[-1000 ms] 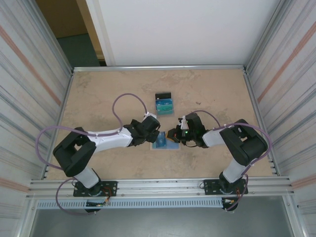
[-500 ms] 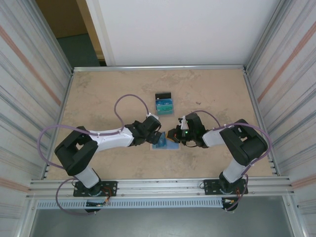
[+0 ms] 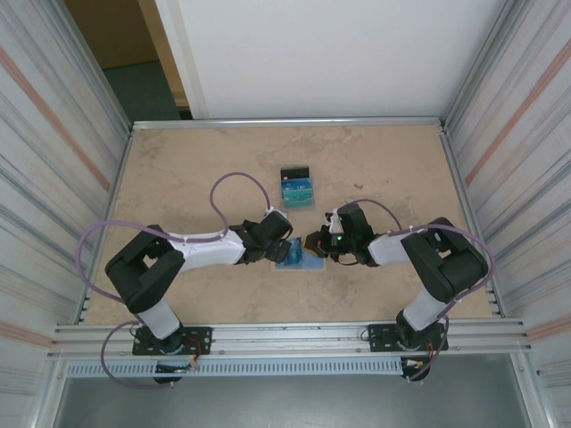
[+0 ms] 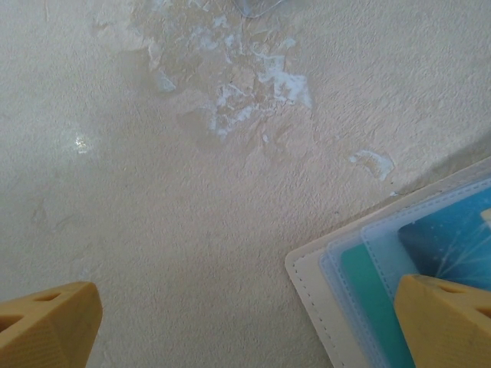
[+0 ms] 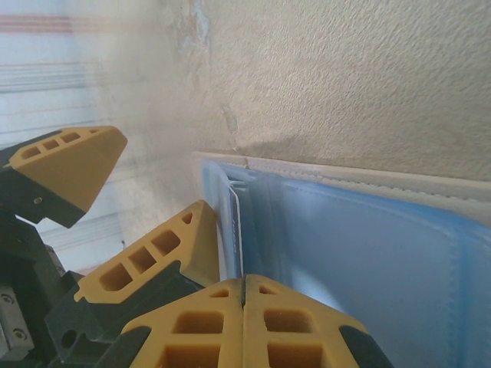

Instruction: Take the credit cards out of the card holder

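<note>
Some credit cards [image 3: 297,192] already out, teal and blue still in the card holder [image 4: 313,285]; left gripper [image 4: 245,326] spread, right gripper [image 5: 244,303] pressed together.

Pale-blue-lined card holder [image 4: 337,276], teal card [image 4: 368,295]

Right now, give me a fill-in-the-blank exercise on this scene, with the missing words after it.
The left gripper stands wide ___ at the corner of the card holder.
The right gripper is ___, fingertips together.
Beside the blue card, a pocket of the card holder shows a ___ card.
The loose credit cards lie ___ from the arm bases than the card holder does.
Missing words: open; shut; teal; farther.
</note>
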